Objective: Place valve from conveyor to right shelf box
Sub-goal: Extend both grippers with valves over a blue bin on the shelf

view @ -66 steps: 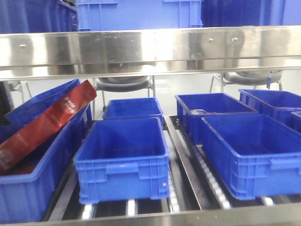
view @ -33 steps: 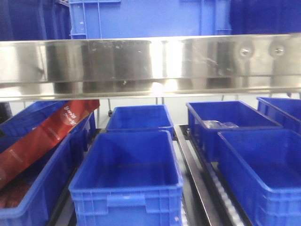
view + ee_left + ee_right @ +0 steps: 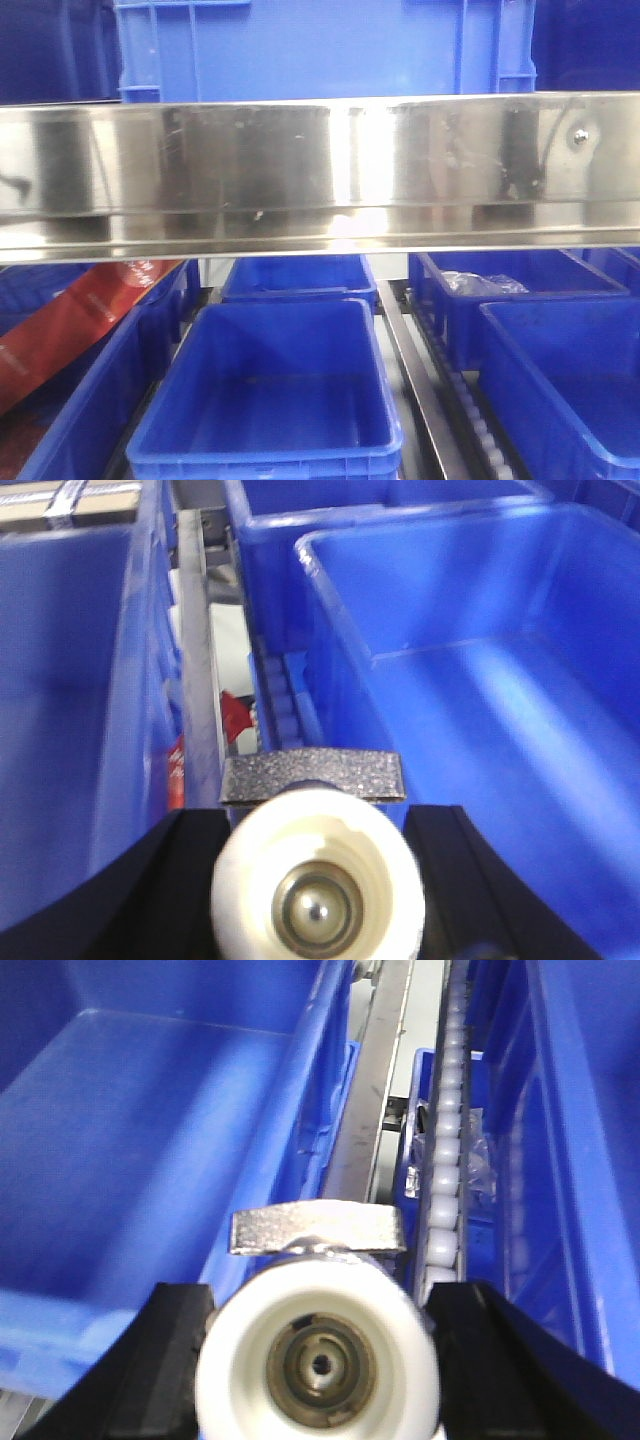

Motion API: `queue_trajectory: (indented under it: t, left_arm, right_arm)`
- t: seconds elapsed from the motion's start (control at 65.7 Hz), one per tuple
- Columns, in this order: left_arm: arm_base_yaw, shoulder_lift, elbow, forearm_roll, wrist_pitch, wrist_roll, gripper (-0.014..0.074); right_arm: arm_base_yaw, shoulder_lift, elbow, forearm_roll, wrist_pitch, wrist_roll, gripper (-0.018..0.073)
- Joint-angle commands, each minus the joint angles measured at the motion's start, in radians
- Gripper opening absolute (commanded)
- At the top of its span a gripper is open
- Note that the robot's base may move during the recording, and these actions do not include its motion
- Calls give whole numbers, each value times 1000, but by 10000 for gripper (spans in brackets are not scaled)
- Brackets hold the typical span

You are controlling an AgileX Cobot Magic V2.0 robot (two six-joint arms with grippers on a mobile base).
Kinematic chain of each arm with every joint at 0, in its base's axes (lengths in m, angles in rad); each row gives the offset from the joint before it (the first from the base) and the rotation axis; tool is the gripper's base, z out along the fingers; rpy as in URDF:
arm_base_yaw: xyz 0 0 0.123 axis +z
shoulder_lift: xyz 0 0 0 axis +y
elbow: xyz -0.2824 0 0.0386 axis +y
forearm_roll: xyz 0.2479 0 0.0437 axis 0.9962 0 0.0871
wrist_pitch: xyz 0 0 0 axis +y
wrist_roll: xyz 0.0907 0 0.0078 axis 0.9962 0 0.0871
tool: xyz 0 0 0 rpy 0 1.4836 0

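Left wrist: left tool's empty cream suction cup, bottom centre. Right wrist: right tool's empty white suction cup, bottom centre.

You face a steel shelf beam spanning the view, with bright glare along its lower lip. Above the beam sits a blue crate; below the beam, a roller track runs back.

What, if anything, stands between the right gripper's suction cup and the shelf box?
Nothing visible does. The right gripper's empty suction cup is above the rail; the blue box beside it is open, with only its rim between.
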Motion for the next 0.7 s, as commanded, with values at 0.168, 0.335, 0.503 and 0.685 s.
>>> queue_trajectory:
  t: [0.168,0.335,0.503,0.685]
  left_arm:
    - [-6,-11,-10,-7,-56,-4,-111]
    - [-6,-11,-10,-7,-56,-4,-111]
    - [-6,-11,-10,-7,-56,-4,-111]
    - [-6,-11,-10,-7,-56,-4,-111]
  right_arm:
    - [-1,-16,-19,1,-69,0,-162]
    - [-1,-16,-19,1,-69,0,-162]
    - [-1,-16,-19,1,-69,0,-162]
    - [-1,-16,-19,1,-69,0,-162]
